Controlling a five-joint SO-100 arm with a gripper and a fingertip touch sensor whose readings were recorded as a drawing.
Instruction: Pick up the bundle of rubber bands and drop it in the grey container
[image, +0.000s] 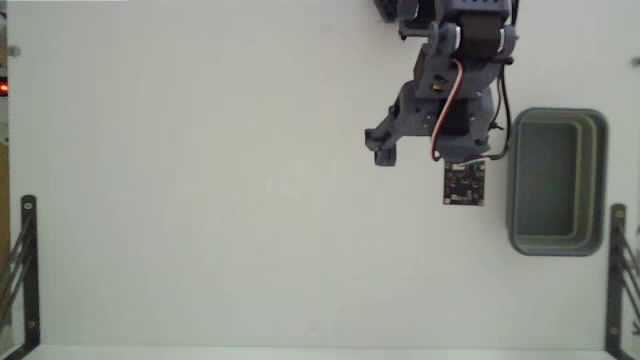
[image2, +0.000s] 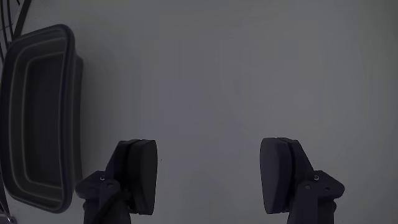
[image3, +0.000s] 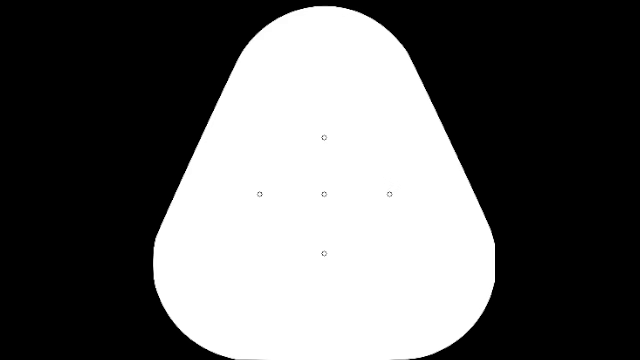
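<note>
In the wrist view, the two-finger gripper (image2: 208, 177) stands with jaws spread wide, nothing between them, over bare white tabletop (image2: 236, 74). The rectangular grey-green plastic container (image: 556, 182) sits just beside the arm. The rubber-band bundle appears in neither view.

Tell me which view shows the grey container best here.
The fixed view: the grey container appears whole from above, rim and hollow visible, right of the arm, nothing visible inside. The wrist view shows it dim and cut off at the left edge, away from the open gripper. No rubber bands appear in either view.
</note>
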